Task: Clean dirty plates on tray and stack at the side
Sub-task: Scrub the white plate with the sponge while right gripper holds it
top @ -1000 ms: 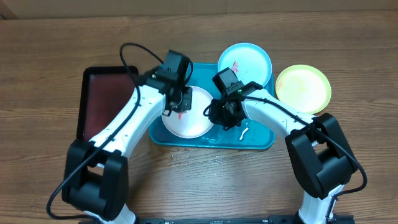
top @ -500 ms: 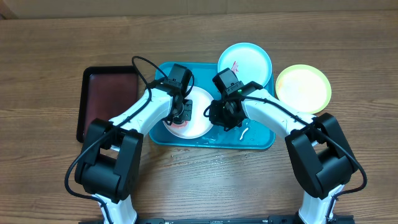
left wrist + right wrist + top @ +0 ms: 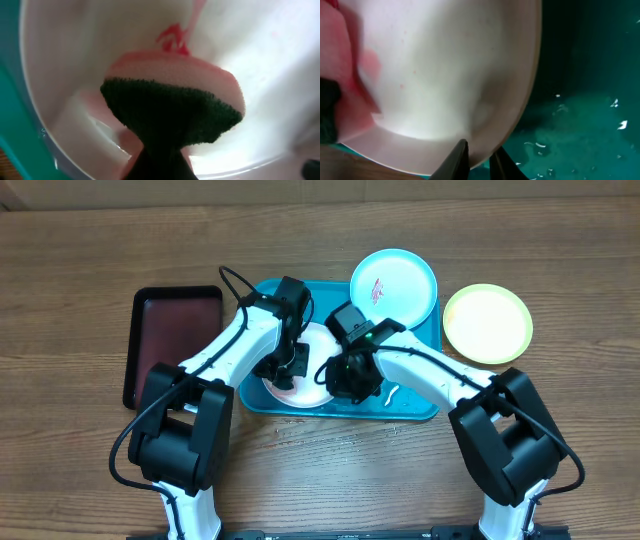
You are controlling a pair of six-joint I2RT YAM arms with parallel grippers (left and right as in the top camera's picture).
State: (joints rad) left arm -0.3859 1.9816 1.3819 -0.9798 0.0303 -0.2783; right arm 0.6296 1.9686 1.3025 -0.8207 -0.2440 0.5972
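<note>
While the left gripper [image 3: 288, 366] clamps a sponge [image 3: 172, 100] against the white plate [image 3: 260, 60], the right gripper [image 3: 479, 154] pinches that plate's rim, fingers [image 3: 461, 152] nearly closed; plate sits in the tray [image 3: 420, 408]

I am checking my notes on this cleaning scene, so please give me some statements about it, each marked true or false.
1. The left gripper holds a sponge against the white plate on the turquoise tray. True.
2. The cyan plate is clean. False: it carries a red smear.
3. The yellow-green plate also lies on that tray. False: it lies on the table, right of the tray.
4. The right gripper pinches the white plate's rim. True.
</note>
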